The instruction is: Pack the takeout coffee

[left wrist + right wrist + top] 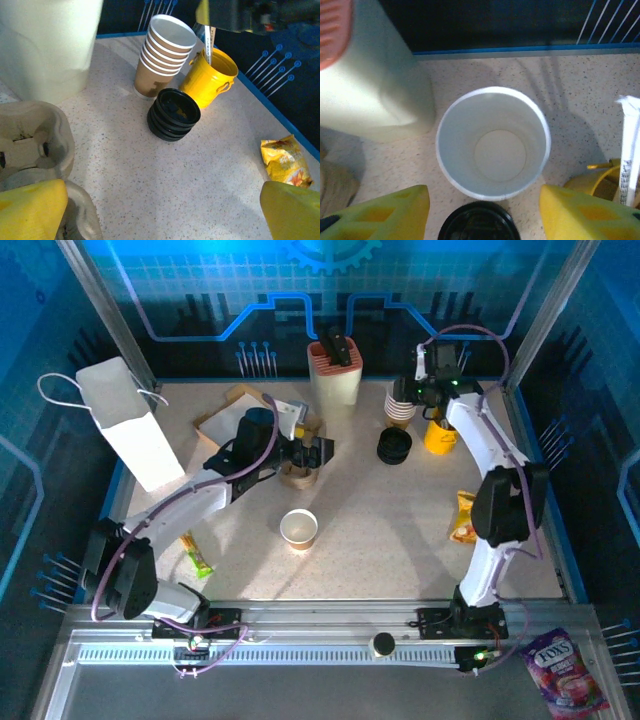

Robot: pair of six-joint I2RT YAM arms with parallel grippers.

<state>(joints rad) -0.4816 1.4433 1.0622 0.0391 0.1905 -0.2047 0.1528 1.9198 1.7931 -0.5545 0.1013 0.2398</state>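
Cup-fetching: the right gripper (482, 195), jaws apart, hangs over the cup stack (495, 150) and must pinch off only the topmost; the left gripper (162, 205) gapes empty.

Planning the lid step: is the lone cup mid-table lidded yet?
No lid: the cup stands upright, its white inside showing from above.

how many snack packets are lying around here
3: a yellow packet on the right side, a green-and-orange bar at near left, and a purple candy bag past the near edge, far right. More could be hidden inside the white paper bag.
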